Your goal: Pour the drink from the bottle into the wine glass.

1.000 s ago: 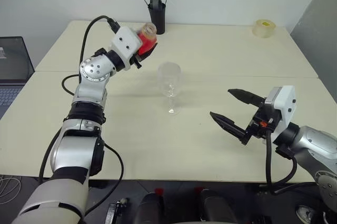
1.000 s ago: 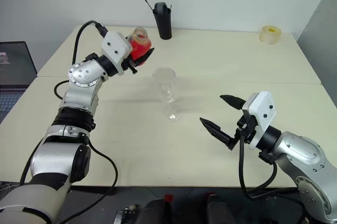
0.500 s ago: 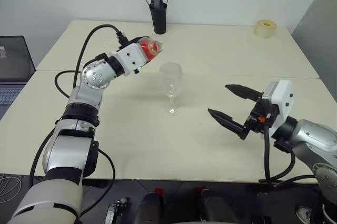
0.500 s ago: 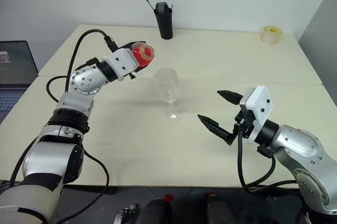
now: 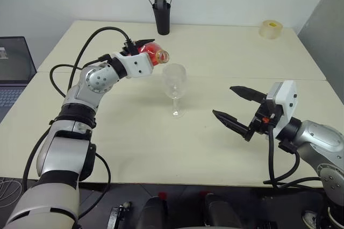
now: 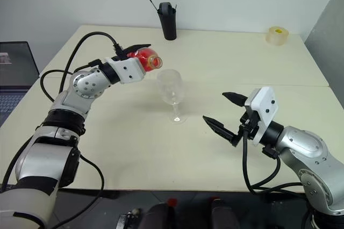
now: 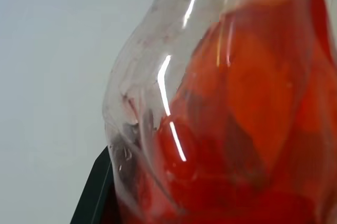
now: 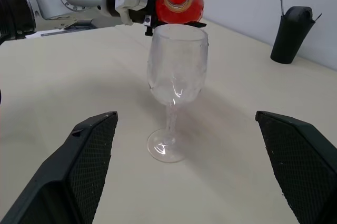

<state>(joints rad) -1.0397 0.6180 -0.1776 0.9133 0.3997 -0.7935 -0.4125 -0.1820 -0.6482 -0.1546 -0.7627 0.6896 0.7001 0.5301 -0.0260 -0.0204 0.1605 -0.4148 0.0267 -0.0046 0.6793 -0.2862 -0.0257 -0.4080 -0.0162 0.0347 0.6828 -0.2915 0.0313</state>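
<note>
At the far left edge a laptop (image 5: 13, 70) sits beside the counter (image 5: 134, 148). The left gripper (image 5: 144, 51) is raised over the counter with its jaws clamped on the bottle (image 5: 153, 55), which lies tipped on its side with its open mouth pointing toward the wine glass (image 5: 174, 86). The mouth sits just above and beside the glass rim, close to it, and no cap is on the neck. The drink (image 7: 247, 129) fills much of the bottle's rounded body, pooled red against the clear wall in the left wrist view. The wine glass stands upright on its round foot near the middle of the counter, and its bowl looks clear, with no red visible in it. Behind it, at the back edge of the counter, stands a tall black cup (image 5: 160, 15). To the right, the right gripper (image 5: 241, 111) hovers low over the counter with its jaws spread wide and nothing between them, aimed at the glass but well apart from it. A roll of tape (image 5: 269, 28) rests at the far right corner.
</note>
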